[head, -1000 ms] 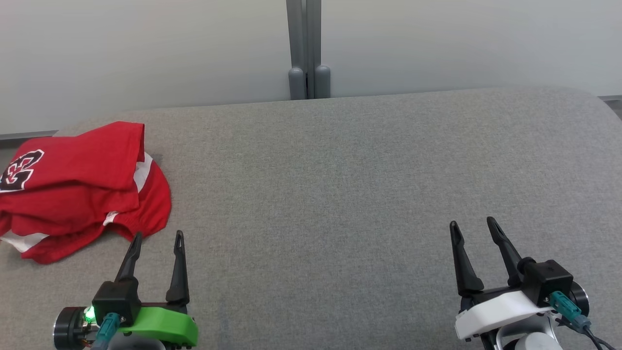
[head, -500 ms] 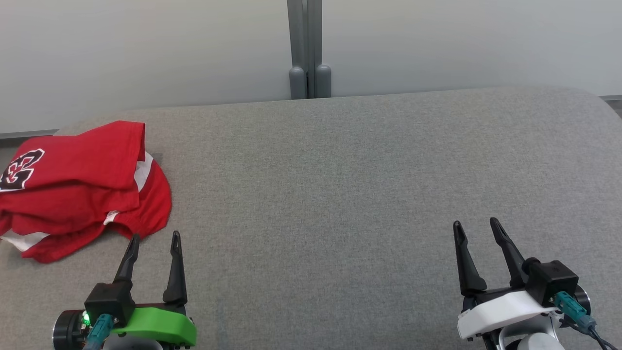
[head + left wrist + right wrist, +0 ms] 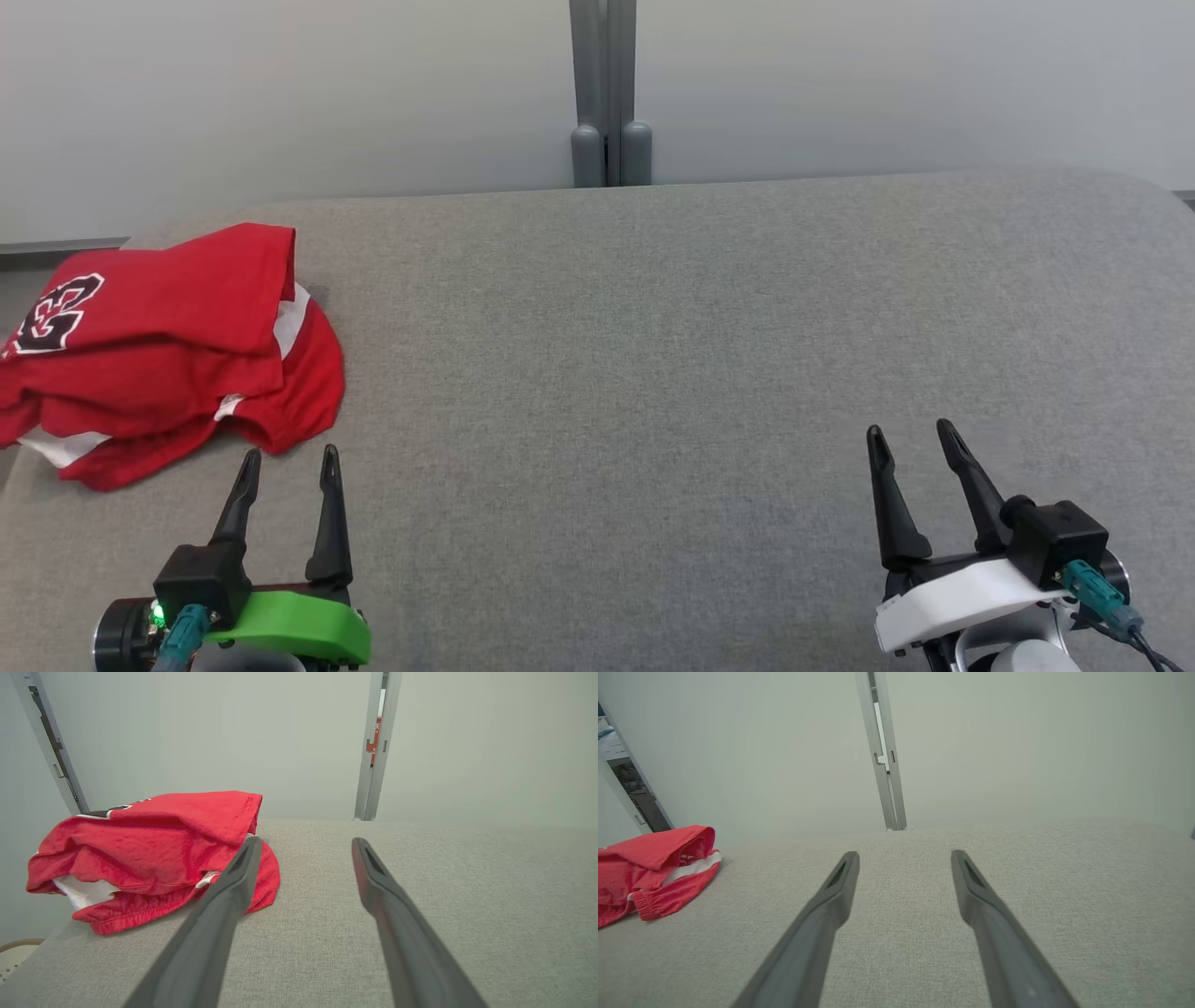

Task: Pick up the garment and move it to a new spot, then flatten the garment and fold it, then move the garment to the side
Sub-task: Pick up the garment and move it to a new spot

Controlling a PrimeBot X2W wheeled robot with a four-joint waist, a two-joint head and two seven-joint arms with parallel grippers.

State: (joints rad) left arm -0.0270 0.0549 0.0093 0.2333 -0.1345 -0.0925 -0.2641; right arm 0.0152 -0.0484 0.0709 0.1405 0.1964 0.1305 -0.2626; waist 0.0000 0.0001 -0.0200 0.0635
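Head view, red garment (image 3: pixel 168 355) bunched on grey table (image 3: pixel 653 327), left edge cut off, both pairs of jaws apart

One garment (image 3: pixel 168 364), two hands (image 3: pixel 289 453) (image 3: pixel 907 428).

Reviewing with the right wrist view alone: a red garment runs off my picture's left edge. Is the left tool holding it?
Observer: No. In the head view the left tool is open and holds nothing, its tips just short of the near hem of the red garment.
Operator: Is there any print on the cloth? I see red and a white stripe.
Observer: Yes. The head view shows a black-and-white number on the top fold, towards the garment's left end.
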